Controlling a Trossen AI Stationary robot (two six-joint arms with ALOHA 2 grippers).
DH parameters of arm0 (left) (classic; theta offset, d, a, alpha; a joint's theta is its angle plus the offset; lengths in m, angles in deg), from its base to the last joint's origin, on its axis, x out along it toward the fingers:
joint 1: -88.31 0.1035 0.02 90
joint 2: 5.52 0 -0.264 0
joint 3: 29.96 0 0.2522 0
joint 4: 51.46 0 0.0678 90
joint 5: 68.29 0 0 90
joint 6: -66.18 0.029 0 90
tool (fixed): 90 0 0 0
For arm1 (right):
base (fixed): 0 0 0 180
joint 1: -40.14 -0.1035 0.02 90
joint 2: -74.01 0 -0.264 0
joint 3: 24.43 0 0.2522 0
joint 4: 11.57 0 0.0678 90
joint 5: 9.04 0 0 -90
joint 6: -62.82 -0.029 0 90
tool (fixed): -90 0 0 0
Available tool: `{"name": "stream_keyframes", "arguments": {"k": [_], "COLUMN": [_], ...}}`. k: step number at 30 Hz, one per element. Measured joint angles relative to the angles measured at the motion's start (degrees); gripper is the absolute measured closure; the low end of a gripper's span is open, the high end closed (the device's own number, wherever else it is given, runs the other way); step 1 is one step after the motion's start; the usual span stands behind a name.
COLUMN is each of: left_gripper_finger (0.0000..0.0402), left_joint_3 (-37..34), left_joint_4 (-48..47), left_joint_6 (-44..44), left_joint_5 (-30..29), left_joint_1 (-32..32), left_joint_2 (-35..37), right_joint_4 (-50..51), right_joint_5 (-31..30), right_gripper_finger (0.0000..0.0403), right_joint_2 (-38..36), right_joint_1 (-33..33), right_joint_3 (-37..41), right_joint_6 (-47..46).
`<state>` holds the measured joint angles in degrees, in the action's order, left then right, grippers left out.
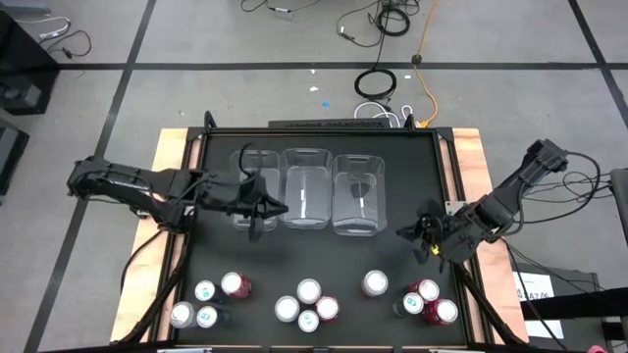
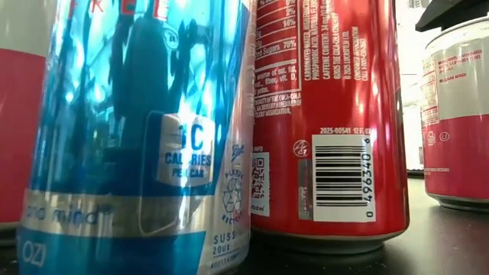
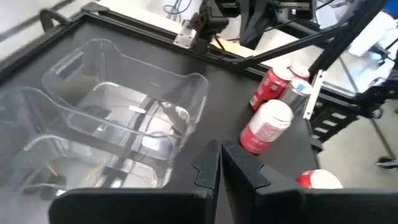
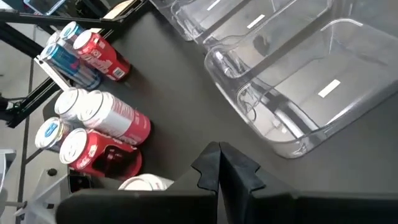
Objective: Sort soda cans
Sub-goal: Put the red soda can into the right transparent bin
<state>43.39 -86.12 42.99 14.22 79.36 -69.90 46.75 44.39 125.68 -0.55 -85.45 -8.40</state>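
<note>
Several soda cans stand upright on their bases along the table's near edge, in a left group [image 1: 206, 302], a middle group [image 1: 308, 304] and a right group [image 1: 424, 299]. Their bodies are red, pinkish-red with white, or silver-blue. The low view shows a blue can [image 2: 145, 130] and a red can [image 2: 328, 122] close up. My left gripper [image 1: 280, 209] [image 3: 219, 148] hovers shut with nothing in it over the near end of the left clear bin [image 1: 253, 186]. My right gripper [image 1: 402, 232] [image 4: 217, 147] hangs shut with nothing in it near the right bin [image 1: 358, 193], above bare table.
Three clear plastic bins stand side by side at the table's middle, the centre one [image 1: 307, 186] between the other two. Bare dark table [image 1: 324, 255] lies between the bins and the cans. Cables and frame rails run along the table's left and right edges.
</note>
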Motion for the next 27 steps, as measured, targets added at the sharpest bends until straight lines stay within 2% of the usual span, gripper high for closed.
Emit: {"name": "stream_keyframes", "arguments": {"k": [6, 14, 19, 27], "left_gripper_finger": [0.0375, 0.0375, 0.0375, 0.0375], "left_joint_3": [0.0, 0.0, 0.0, 0.0], "left_joint_4": [-0.04, -1.32, -1.61, -2.57], "left_joint_6": [-2.04, -3.96, -4.99, -2.76], "left_joint_5": [-1.72, -7.81, -6.18, -6.07], "left_joint_1": [-2.65, -4.99, -5.08, -4.93], "left_joint_2": [-0.47, -3.51, -6.65, -10.99], "right_joint_4": [0.15, 0.76, 0.59, 1.05], "right_joint_5": [-1.09, -0.18, 7.55, 11.23], "right_gripper_finger": [0.0403, 0.0403, 0.0403, 0.0403], "right_joint_2": [1.47, 2.4, 2.41, 2.41], "right_joint_1": [-0.71, -0.7, -0.67, 0.73], "right_joint_3": [0.0, 0.0, 0.02, 0.02], "right_joint_6": [-0.17, -1.89, -2.11, -4.13]}}
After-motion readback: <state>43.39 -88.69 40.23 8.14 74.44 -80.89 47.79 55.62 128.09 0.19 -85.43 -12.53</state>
